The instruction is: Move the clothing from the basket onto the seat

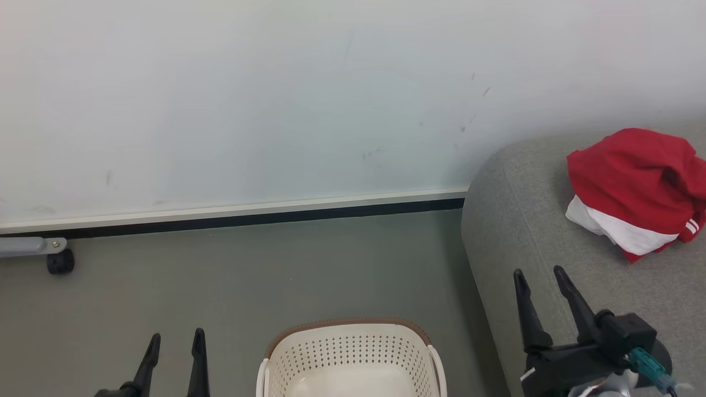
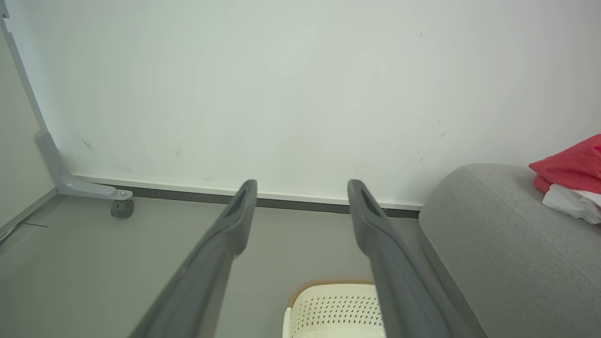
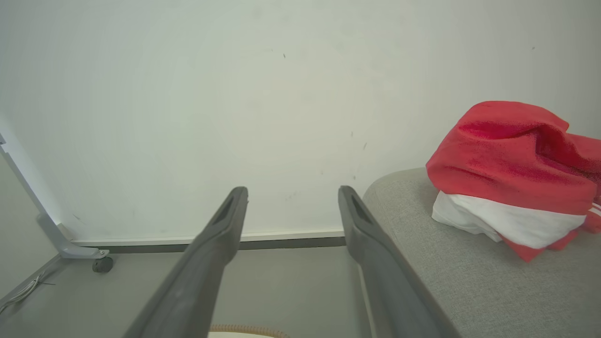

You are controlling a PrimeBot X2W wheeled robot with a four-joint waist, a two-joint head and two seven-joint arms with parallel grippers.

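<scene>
Right gripper [image 1: 539, 272] spread wide, nothing between the fingers, hovering over the near left edge of the seat [image 1: 524, 220]. Left gripper [image 1: 177, 333] also spread and empty, high over the floor [image 1: 248, 275], left of the basket [image 1: 347, 322].

Seat fills the right side, rounded corner toward the wall.

Basket stands on the floor between the two grippers, just off the seat's left edge. Perforated walls and pale bottom are bare where visible; the near part is cut off by the frame edge, so I can't tell if any fabric is left there.

Clothing [image 1: 634, 171] lies on the seat as one bunched red heap, white inner side and striped trim on the side facing the robot. It sits ahead and to the right of the right gripper, clear of the fingertips. No clean long axis, just a lump.

Judgement: right arm is by far the nearer one to the heap. Transfer looks done or close to it. If another pick is needed, the basket lies back and inward from both grippers, at about equal reach.
</scene>
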